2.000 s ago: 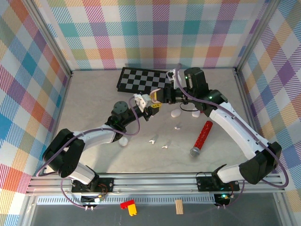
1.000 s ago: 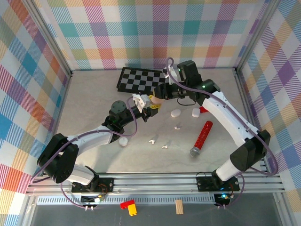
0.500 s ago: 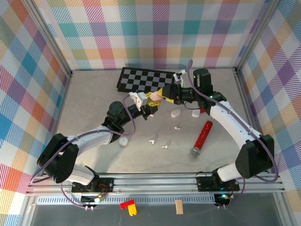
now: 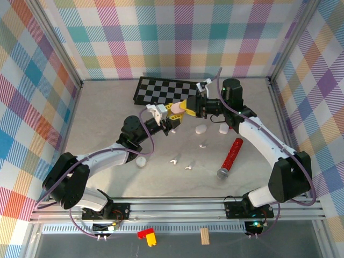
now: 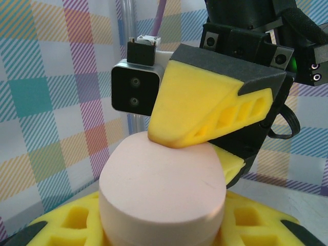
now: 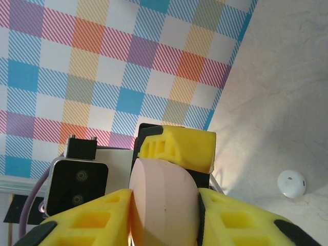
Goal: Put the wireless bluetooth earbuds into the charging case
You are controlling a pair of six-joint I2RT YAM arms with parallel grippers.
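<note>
Here, the left tool (image 5: 164,233) pinches a pink charging case (image 5: 164,179) by its base; the right tool (image 6: 164,218) clamps its top. Likely handing it over: next, open the left tool to let go.

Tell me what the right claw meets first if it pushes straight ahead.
The right claw meets the pink case pinched in it; just behind, probably the left claw, gripping the same case head-on.
</note>
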